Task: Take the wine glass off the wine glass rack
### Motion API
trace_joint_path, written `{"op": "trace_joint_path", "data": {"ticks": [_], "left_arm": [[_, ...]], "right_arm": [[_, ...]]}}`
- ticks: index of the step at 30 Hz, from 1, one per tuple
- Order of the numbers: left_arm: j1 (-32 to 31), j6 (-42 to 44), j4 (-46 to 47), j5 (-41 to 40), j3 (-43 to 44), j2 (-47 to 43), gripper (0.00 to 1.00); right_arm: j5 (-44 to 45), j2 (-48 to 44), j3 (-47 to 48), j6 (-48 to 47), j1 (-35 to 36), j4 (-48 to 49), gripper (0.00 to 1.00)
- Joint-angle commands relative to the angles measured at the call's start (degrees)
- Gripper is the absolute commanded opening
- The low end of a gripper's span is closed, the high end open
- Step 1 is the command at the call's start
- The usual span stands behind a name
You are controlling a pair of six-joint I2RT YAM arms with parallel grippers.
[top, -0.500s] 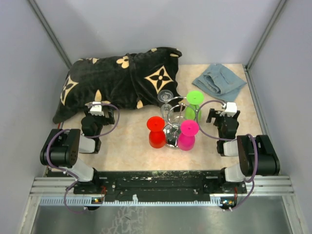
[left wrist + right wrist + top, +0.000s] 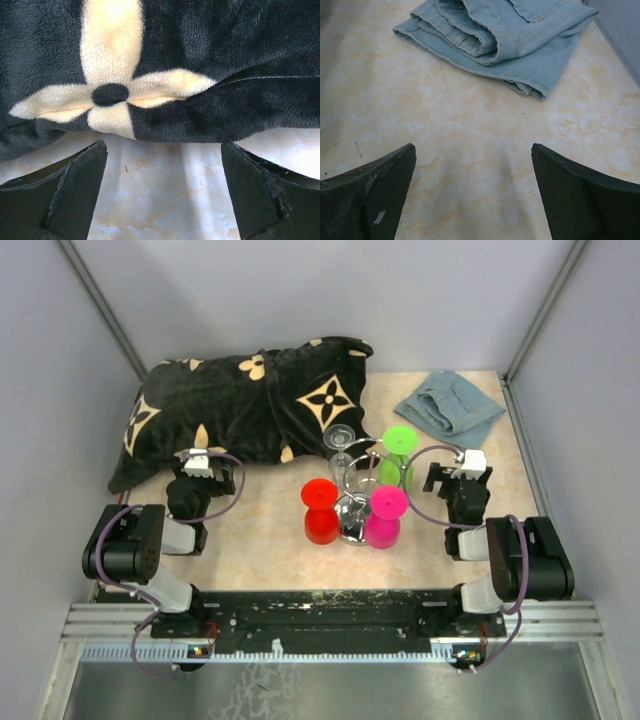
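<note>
- The desk (image 2: 270,535) is a pale, marbled beige top, boxed in by plain grey walls (image 2: 300,300) on three sides.
- A black blanket (image 2: 240,405) with cream flower shapes is heaped across the far left. Folded blue jeans (image 2: 450,407) lie in the far right corner.
- The wine glass rack (image 2: 352,508) stands mid-desk between the two arms, its chrome base and wire loops partly masked by what it carries.
- Around it are a red glass (image 2: 321,510), a pink glass (image 2: 386,517), a green glass (image 2: 399,452) and, on the far side, a clear glass (image 2: 340,438), each with its round foot upward.
- The clear glass is faint against the blanket and the wire. From above I cannot tell how any of the glasses sits in its loop.
- The left fingers (image 2: 75,185) are spread wide with nothing between them, low over the desk just at the blanket's edge. Only their tips show.
- The right fingers (image 2: 570,195) are likewise parted and empty over bare desk. The jeans lie ahead of them, and they are clear of the rack.
</note>
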Motion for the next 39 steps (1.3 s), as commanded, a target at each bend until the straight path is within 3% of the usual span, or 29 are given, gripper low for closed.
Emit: {"op": "trace_joint_path", "data": {"ticks": [1, 5, 15, 21, 26, 32, 39], "left_arm": [[-0.6, 0.4, 2.2, 0.1, -1.1, -1.5, 1.00], [-0.6, 0.1, -8.2, 0.7, 0.4, -9.0, 1.00], [-0.5, -7.0, -45.0, 2.3, 10.2, -29.5, 1.00], [-0.6, -4.7, -67.5, 7.2, 22.8, -35.2, 1.00], [-0.6, -9.5, -80.5, 15.3, 36.3, -34.2, 1.00], [-0.6, -21.2, -91.9, 27.5, 48.4, -28.7, 1.00], [-0.9, -36.4, -83.1, 44.6, 52.2, -19.8, 0.95]], "right_arm": [[2.2, -1.4, -0.9, 0.5, 0.6, 4.6, 0.98], [8.4, -11.7, -1.0, 3.0, 0.6, -4.1, 0.98], [17.7, -41.7, 3.9, 11.1, 0.5, -48.1, 0.98], [19.4, -52.9, 12.1, 14.1, 0.5, -67.0, 0.98], [19.9, -50.4, 26.1, 17.8, 0.4, -82.3, 0.98], [16.0, -37.5, 47.0, 18.6, 0.1, -97.3, 0.98], [-1.0, -23.1, 68.7, 17.9, -1.2, -106.1, 0.98]]}}
